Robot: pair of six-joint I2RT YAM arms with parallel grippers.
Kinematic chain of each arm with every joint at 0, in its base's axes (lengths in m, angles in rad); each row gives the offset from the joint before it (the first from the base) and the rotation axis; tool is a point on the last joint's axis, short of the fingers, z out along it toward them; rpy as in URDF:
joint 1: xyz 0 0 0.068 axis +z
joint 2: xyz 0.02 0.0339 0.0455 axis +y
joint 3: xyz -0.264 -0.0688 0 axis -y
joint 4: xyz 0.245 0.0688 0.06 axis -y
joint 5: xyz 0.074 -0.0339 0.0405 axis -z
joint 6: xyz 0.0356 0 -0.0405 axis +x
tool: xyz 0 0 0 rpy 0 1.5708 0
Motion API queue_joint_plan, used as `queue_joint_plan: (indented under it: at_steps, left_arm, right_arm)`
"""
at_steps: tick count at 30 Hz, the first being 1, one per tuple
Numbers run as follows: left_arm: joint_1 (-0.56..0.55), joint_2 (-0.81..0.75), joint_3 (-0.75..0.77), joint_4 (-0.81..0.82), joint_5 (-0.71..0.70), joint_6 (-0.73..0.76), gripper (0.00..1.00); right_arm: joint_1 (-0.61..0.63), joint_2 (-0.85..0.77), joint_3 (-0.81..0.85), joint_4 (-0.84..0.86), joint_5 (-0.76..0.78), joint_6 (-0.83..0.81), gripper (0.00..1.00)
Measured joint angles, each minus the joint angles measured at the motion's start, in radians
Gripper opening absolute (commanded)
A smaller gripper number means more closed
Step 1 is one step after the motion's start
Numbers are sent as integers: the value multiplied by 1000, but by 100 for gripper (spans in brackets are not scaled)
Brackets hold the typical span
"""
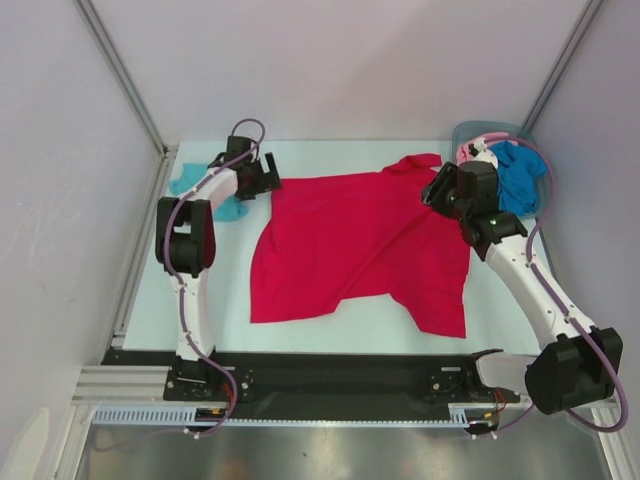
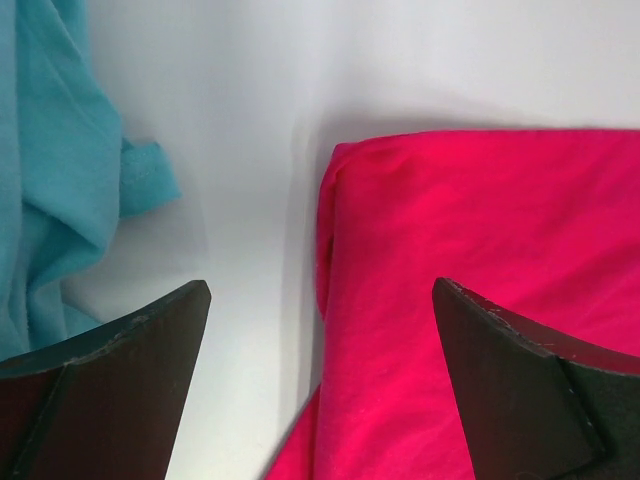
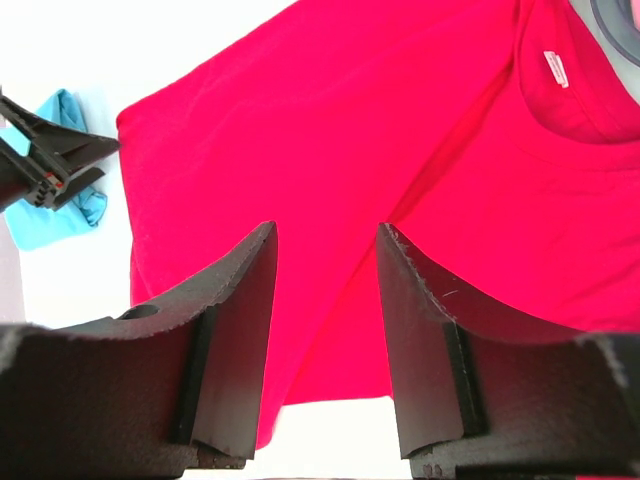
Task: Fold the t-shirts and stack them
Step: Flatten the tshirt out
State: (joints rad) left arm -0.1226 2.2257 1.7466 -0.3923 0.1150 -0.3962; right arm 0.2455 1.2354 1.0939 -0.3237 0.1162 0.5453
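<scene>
Right gripper (image 3: 325, 235) part-open over the spread red t-shirt (image 1: 350, 240), gripping nothing.
Left gripper (image 2: 322, 288) gapes wide at the shirt's far-left corner; teal t-shirt (image 2: 50, 150) lies crumpled further left.

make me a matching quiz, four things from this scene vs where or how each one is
1 red t-shirt
2 light teal t-shirt
3 blue t-shirt
4 left gripper

a heaped in the grey bin, far right
b wide open over the red t-shirt's corner
c spread out on the middle of the table
d bunched at the far left edge

Pairs: 1-c, 2-d, 3-a, 4-b
</scene>
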Motion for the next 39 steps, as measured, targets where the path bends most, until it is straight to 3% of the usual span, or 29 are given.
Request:
queue_joint_plan:
  at_steps: [19, 24, 27, 30, 31, 33, 39]
  left_arm:
    - [-48, 41, 0, 61, 184, -26, 100]
    - [-60, 45, 0, 72, 201, -33, 95]
    - [-68, 45, 6, 53, 154, -31, 82]
    - [-77, 46, 28, -3, 64, -28, 44]
    - [-79, 47, 37, -21, 38, -23, 18]
    - [-82, 47, 63, -60, -27, -16, 2]
    - [-89, 47, 89, -109, -150, 4, 0]
  right_arm:
    - [0, -37, 0, 2, -21, 4, 48]
    - [0, -37, 0, 3, -28, 5, 48]
    - [0, -37, -2, 8, -31, 5, 48]
    - [0, -37, -8, 11, -35, 6, 48]
    - [0, -37, -11, 13, -37, 6, 48]
    - [-1, -37, -16, 15, -39, 10, 48]
    - [-1, -37, -18, 24, -50, 16, 47]
